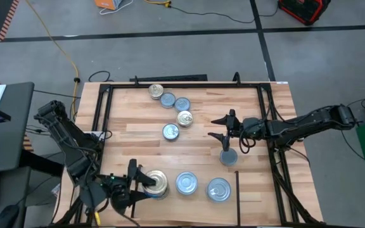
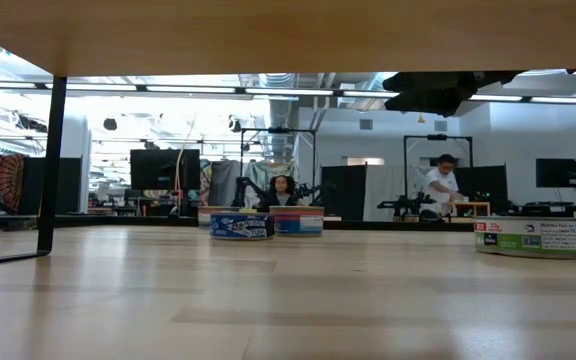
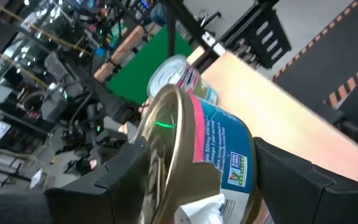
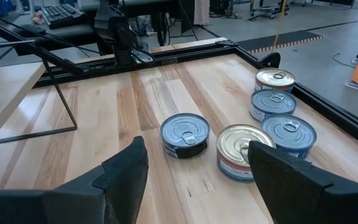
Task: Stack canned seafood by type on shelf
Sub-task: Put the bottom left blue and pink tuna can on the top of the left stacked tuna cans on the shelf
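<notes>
From the high view, my left gripper (image 1: 139,180) sits at the lower left of the frame, its fingers set wide around the gold-topped can (image 1: 156,182) on the shelf (image 1: 230,212). Two silver-topped stacks (image 1: 187,183) stand beside it along the bottom edge. Five loose cans (image 1: 171,132) are scattered in the upper middle of the table (image 1: 132,126). My right gripper (image 1: 224,126) hovers right of centre, jaws apart and empty.

In the low view, two cans (image 2: 242,225) sit mid-frame and a can with a green-and-white label (image 2: 530,238) lies at the right edge; the lettering is too small to read.

The left wrist view shows the gold lid with a pink and blue side wall, clamped between my fingers (image 3: 303,177). A small green-and-white seal is on the label; I can't read it.

The right wrist view shows the loose cans ahead of the spread, empty fingers (image 4: 129,168).

I judge these tins rigid, fairly heavy and slick on the sides, so I'd grip across the side wall, low and square.
</notes>
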`<state>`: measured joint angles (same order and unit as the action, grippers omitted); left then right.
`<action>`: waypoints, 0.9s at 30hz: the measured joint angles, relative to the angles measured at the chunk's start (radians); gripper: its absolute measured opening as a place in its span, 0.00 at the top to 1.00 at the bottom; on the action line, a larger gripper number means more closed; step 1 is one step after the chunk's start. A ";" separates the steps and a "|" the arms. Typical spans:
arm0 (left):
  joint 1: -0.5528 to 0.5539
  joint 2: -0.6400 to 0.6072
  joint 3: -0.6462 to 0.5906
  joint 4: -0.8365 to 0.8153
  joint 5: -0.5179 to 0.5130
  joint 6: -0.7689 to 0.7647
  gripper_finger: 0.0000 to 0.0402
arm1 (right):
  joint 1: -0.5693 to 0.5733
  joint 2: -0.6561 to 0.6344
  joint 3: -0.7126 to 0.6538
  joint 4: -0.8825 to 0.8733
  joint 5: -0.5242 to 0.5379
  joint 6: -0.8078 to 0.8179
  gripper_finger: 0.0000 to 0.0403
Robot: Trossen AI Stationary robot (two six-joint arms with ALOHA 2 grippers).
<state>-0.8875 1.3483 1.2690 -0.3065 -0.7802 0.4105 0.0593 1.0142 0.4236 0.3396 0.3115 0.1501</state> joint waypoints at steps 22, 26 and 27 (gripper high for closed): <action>0.009 0.000 0.000 -0.009 0.046 -0.082 0.34 | 0.000 0.000 0.000 -0.001 0.000 0.000 0.25; 0.004 -0.001 0.000 -0.003 0.042 -0.069 0.34 | 0.000 0.000 0.000 -0.001 0.000 0.000 0.25; 0.000 -0.003 0.000 0.008 0.040 -0.057 0.34 | 0.000 0.000 0.000 -0.001 0.000 0.000 0.25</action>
<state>-0.8875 1.3456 1.2686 -0.2986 -0.7404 0.3530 0.0595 1.0142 0.4236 0.3382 0.3115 0.1505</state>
